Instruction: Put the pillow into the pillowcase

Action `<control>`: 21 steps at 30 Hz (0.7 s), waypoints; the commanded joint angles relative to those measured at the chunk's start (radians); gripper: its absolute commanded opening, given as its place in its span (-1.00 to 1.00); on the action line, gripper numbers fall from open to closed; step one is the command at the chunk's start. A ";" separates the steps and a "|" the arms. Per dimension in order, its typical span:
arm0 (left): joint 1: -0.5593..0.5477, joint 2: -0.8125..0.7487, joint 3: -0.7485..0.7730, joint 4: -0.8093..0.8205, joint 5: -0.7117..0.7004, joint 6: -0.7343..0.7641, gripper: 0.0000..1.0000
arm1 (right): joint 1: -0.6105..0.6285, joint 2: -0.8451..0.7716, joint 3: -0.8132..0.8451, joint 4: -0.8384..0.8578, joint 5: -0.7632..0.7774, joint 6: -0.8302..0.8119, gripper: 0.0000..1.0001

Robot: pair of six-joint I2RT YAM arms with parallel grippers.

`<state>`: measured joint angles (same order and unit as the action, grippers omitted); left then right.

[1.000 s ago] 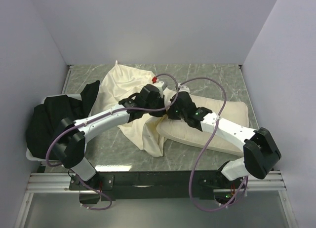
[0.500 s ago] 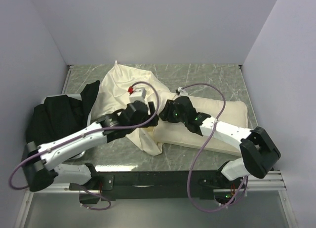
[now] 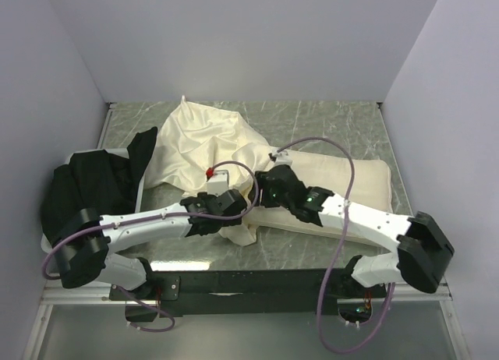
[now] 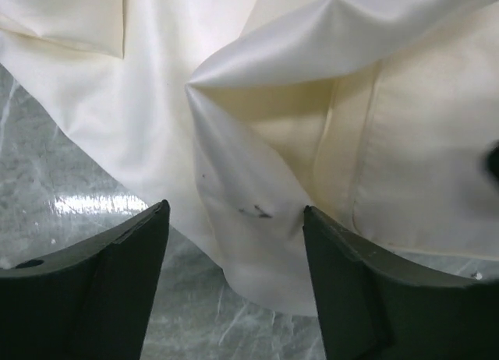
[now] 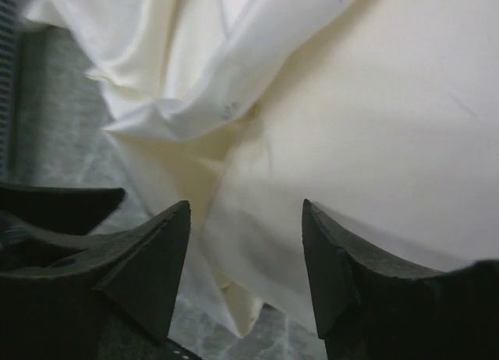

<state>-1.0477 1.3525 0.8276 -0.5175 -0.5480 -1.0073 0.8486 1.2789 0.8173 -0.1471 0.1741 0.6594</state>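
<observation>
The pillowcase lies crumpled at the middle back of the table, with one limp corner trailing toward the near edge. The pillow lies flat on the right, its left end under the sack's edge. My left gripper is open, low beside the trailing corner. In the left wrist view the folds of the pillowcase hang just beyond the left gripper, nothing between the jaws. My right gripper is open over the pillow's left end. In the right wrist view the right gripper faces the pillow and the pillowcase.
A heap of black cloth fills a white tray at the left edge. Grey walls close in the table on three sides. Purple cables loop above the right arm. Bare marble table shows at the back right.
Both grippers have opened and let go of the pillowcase. Both arms drew back toward the near edge, and the fabric's edge dropped onto the pillow's left end.
</observation>
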 commanded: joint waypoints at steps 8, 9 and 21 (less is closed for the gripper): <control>-0.052 -0.064 0.042 0.276 0.100 0.179 -0.98 | -0.005 0.244 0.075 -0.068 0.035 -0.078 -0.59; -0.057 -0.085 0.035 0.290 0.150 0.209 -0.98 | -0.023 0.241 0.080 -0.059 0.009 -0.078 -0.76; -0.115 -0.145 -0.007 0.498 0.433 0.271 -0.98 | -0.123 0.137 0.123 0.116 -0.353 0.035 -1.00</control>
<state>-1.1496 1.1893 0.8421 -0.1249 -0.2028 -0.7570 0.7158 1.4784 0.9295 -0.1837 -0.0349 0.6155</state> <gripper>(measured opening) 0.021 0.008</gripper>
